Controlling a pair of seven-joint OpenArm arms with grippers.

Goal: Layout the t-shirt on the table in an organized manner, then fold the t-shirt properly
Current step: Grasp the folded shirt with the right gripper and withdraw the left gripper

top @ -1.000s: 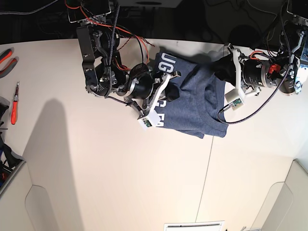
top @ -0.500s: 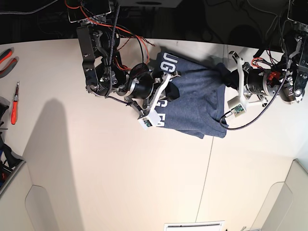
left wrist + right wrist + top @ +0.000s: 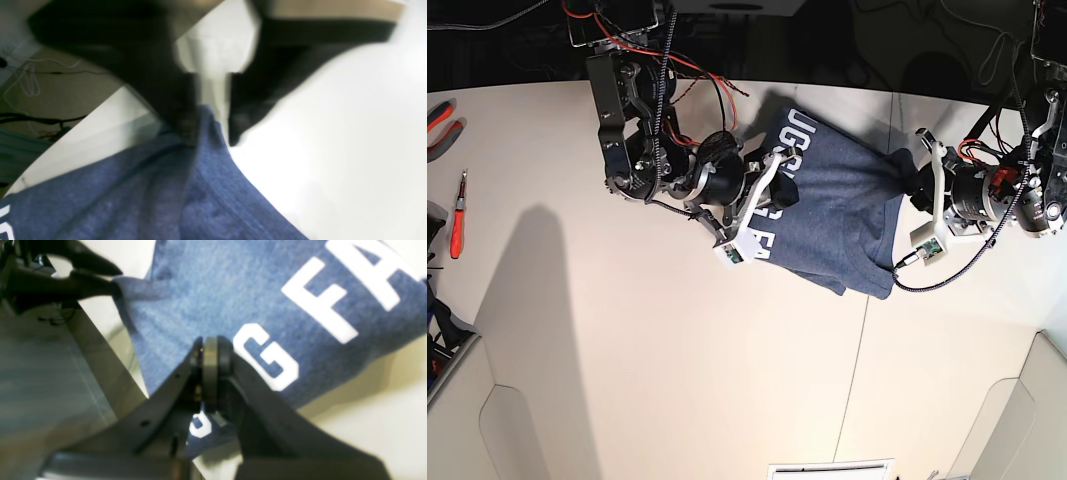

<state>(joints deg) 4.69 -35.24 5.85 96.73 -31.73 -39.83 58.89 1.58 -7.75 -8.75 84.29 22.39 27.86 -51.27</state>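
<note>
Navy heathered cotton, the t-shirt (image 3: 837, 215) lies bunched and creased across the far middle of the table (image 3: 677, 360), white block lettering showing along its edge nearest the right arm. Cloth is not spread flat; folds run through the centre, and the near hem sits close to the thin dark seam in the tabletop.

Right gripper (image 3: 210, 356): jaws pressed fully together, pads meeting, empty above the shirt beside the big white "G". In the right wrist view a bit of printed fabric shows just beneath the closed jaws; no fold of cloth looks pinched there. In the base view this gripper (image 3: 772, 185) sits on the lettered side of the shirt.

Left gripper (image 3: 208, 123): view blurred. Two dark fingers (image 3: 180, 113) stand apart with a pale gap between them, and a ridge of blue cloth rises into that gap. One finger touches the fabric; the other sits just off it, over bare table. Whether the cloth is truly gripped I cannot tell. In the base view this gripper (image 3: 917, 180) is at the opposite edge of the shirt, where a dark corner of cloth is drawn up toward it.

Red-handled tools (image 3: 457, 215) lie at the far side edge of the table, well apart from the shirt
</note>
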